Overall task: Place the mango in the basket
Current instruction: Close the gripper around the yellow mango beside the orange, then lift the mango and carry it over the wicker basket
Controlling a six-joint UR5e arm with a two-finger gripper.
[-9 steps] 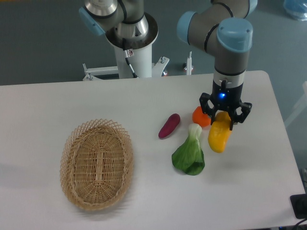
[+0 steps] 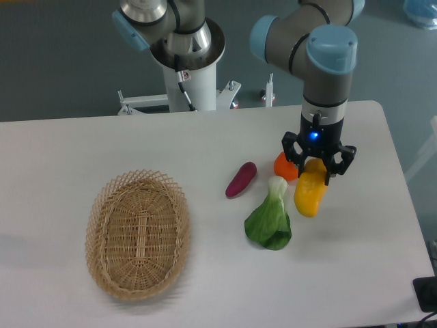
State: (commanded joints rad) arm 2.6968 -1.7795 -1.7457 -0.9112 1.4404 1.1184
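White worktop (image 2: pixel 123 147) carries the wicker basket (image 2: pixel 138 234) at left, well apart from the mango (image 2: pixel 309 195) at right, whose top end the claw (image 2: pixel 317 172) pinches: smooth, probably slippery and fairly heavy, safer gripped nearer its thick middle.

The mango (image 2: pixel 309 196) is a smooth yellow-orange oval, hanging nearly on end with its top tilted slightly right, its upper end between the fingers of the tool (image 2: pixel 318 166), above the right side of the worktop (image 2: pixel 205 143). The basket (image 2: pixel 137 234) is a large, shallow oval of tan wicker with an open lattice rim, lying well apart at the left front.
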